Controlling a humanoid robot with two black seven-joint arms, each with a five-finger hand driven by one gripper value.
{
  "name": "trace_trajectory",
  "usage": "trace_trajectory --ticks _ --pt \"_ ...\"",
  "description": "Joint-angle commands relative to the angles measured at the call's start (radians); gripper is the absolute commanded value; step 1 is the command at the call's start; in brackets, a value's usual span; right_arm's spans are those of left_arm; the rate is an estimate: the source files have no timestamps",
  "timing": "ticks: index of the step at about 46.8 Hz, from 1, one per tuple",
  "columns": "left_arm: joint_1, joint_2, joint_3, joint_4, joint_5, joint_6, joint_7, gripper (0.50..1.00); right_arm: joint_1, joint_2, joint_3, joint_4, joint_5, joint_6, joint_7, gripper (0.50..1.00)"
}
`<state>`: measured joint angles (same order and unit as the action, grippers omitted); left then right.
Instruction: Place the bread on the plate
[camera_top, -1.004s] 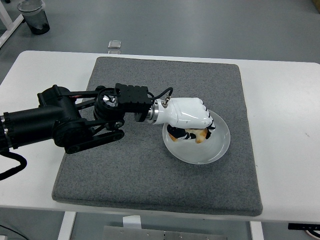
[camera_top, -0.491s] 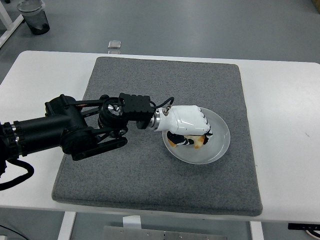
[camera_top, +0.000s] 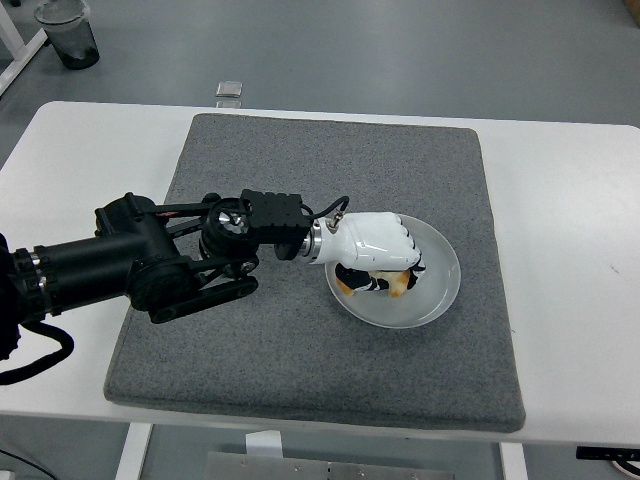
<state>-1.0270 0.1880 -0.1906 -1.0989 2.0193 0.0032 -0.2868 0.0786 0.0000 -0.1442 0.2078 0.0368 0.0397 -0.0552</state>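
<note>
Round, shallow, translucent white plate (camera_top: 432, 300) on the right half of a square grey felt mat (camera_top: 330, 180), holding a golden-brown piece of bread (camera_top: 400, 284) in its left part. White left hand (camera_top: 370, 243) low over the plate on a black arm reaching in from the left edge, fingers (camera_top: 412, 256) curled down around the bread, mostly hiding it. Bare plate surface toward the right and near rim. Grey mat margin all around the plate, narrow on the right; open white table (camera_top: 570, 250) to the right, beyond the mat's edge.
</note>
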Motion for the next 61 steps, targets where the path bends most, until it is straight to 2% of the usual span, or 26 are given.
trace_trajectory --ticks 1,6,7,9,11,15,21,27,35,43,56,61 --pt "0.004 -0.012 0.0 0.013 -0.002 0.009 0.0 0.5 0.001 0.0 0.0 -0.001 0.0 0.0 0.0 0.932" --pt "0.004 -0.019 -0.001 0.028 -0.013 0.011 0.0 0.5 0.001 0.0 0.0 0.001 0.0 0.0 0.0 0.932" --pt "0.005 -0.021 -0.001 0.028 -0.016 0.011 0.001 0.535 0.001 0.0 0.0 -0.001 0.0 0.0 0.0 0.93" --pt "0.005 -0.022 -0.003 0.028 -0.017 0.011 0.002 0.649 0.0 0.0 0.0 0.001 0.0 0.0 0.0 0.932" --pt "0.008 -0.025 -0.003 0.03 -0.019 0.012 0.002 0.741 0.0 0.0 0.0 -0.001 0.0 0.0 0.0 0.932" --pt "0.01 -0.027 -0.006 0.028 -0.027 0.012 0.002 0.857 0.0 0.0 0.0 -0.001 0.0 0.0 0.0 0.932" --pt "0.01 -0.027 -0.006 0.028 -0.053 0.012 0.002 0.934 0.001 0.0 0.0 -0.001 0.0 0.0 0.0 0.93" --pt "0.008 -0.027 -0.009 0.028 -0.094 0.011 0.002 0.986 0.0 0.0 0.0 -0.001 0.0 0.0 0.0 0.932" --pt "-0.004 -0.028 -0.015 0.027 -0.204 0.011 0.0 0.988 0.0 0.0 0.0 -0.001 0.0 0.0 0.0 0.93" --pt "-0.048 -0.027 -0.017 0.025 -0.418 0.006 0.0 0.988 0.001 0.0 0.0 -0.001 0.0 0.0 0.0 0.932" --pt "-0.074 -0.024 -0.023 0.028 -0.921 0.001 -0.002 0.988 0.0 0.0 0.0 -0.001 0.0 0.0 0.0 0.93" --pt "-0.076 -0.016 -0.082 0.034 -1.117 0.003 0.0 0.99 0.0 0.0 0.0 -0.001 0.0 0.0 0.0 0.932"
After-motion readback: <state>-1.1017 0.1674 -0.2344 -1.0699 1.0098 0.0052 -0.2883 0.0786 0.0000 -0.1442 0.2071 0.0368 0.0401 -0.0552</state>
